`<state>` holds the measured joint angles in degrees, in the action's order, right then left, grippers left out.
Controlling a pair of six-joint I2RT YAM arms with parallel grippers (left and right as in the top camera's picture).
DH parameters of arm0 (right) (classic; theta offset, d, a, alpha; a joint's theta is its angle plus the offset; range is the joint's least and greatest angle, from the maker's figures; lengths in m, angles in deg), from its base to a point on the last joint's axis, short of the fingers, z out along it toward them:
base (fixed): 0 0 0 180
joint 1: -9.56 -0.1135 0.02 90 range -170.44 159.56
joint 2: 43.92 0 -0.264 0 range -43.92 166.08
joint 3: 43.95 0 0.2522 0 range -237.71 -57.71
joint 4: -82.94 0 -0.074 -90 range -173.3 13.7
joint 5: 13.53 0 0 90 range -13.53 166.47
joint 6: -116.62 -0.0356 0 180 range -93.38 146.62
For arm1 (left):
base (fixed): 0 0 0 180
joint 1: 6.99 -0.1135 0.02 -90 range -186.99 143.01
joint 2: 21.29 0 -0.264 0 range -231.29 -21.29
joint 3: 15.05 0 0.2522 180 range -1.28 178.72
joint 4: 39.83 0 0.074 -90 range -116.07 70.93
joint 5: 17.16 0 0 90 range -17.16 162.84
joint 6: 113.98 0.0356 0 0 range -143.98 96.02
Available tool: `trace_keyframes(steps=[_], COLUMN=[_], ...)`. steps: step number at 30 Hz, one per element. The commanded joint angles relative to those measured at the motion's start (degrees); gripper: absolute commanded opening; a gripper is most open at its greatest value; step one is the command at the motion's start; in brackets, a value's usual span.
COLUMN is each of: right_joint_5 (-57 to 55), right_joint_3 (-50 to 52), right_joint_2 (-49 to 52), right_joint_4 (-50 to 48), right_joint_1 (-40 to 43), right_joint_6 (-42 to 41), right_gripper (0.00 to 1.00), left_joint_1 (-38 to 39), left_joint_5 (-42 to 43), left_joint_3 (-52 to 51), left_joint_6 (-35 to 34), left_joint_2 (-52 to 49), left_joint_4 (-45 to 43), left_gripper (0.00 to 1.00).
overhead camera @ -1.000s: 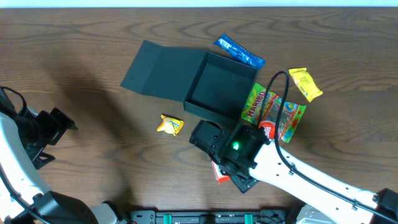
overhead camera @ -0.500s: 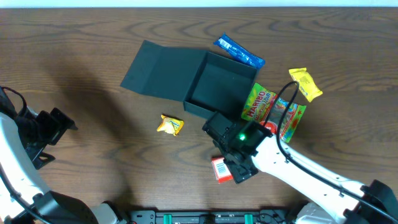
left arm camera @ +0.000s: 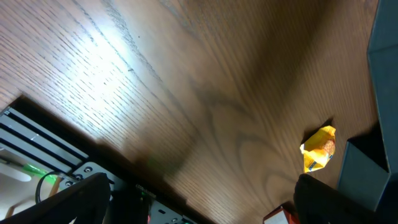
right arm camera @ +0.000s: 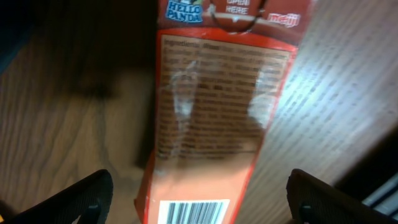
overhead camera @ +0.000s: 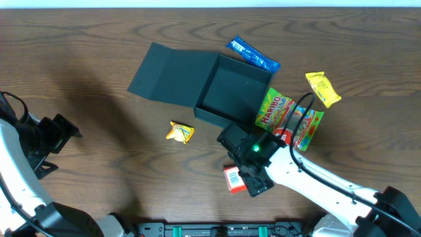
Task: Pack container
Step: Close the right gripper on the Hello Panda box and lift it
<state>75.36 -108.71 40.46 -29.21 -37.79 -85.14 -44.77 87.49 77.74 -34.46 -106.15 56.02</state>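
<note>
The container (overhead camera: 233, 92) is a dark square box in the middle of the table, open and empty, its flap lid (overhead camera: 171, 72) lying flat to the left. My right gripper (overhead camera: 245, 172) hangs just in front of it, over a red Hello Panda box (overhead camera: 232, 178). In the right wrist view the gripper (right arm camera: 202, 202) is open, with the fingers on either side of the red box (right arm camera: 211, 118) at its barcode end and a gap on both sides. My left gripper (overhead camera: 56, 135) is open and empty at the far left; it also shows in the left wrist view (left arm camera: 202, 208).
A small yellow packet (overhead camera: 179, 132) lies left of the container's front corner. A blue packet (overhead camera: 253, 56) lies behind it. A green Haribo bag (overhead camera: 273, 108), a colourful bag (overhead camera: 308, 126) and a yellow packet (overhead camera: 323, 89) lie to the right.
My right gripper has shifted right and towards the container, uncovering the barcode end of the red box. The left arm has not moved.
</note>
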Motion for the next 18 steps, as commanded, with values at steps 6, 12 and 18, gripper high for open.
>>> trace_keyframes(steps=[6, 12, 18], right_joint_5=[-1.9, -2.1, -2.1], right_joint_3=[0.9, 0.9, 0.9], right_joint_2=[4.5, 6.7, 8.4], right_joint_4=[-1.2, -1.2, -1.2], right_joint_1=[1.7, 1.7, 1.6], right_joint_6=[-0.9, -0.8, -0.7], right_gripper=[0.91, 0.92, 0.93], left_joint_1=[-0.2, -0.2, -0.2], left_joint_5=[-0.2, -0.2, -0.2], left_joint_3=[0.6, 0.6, 0.6], left_joint_6=[0.0, 0.0, 0.0], left_joint_2=[0.2, 0.2, 0.2], left_joint_4=[0.2, 0.2, 0.2], left_gripper=[0.95, 0.95, 0.95])
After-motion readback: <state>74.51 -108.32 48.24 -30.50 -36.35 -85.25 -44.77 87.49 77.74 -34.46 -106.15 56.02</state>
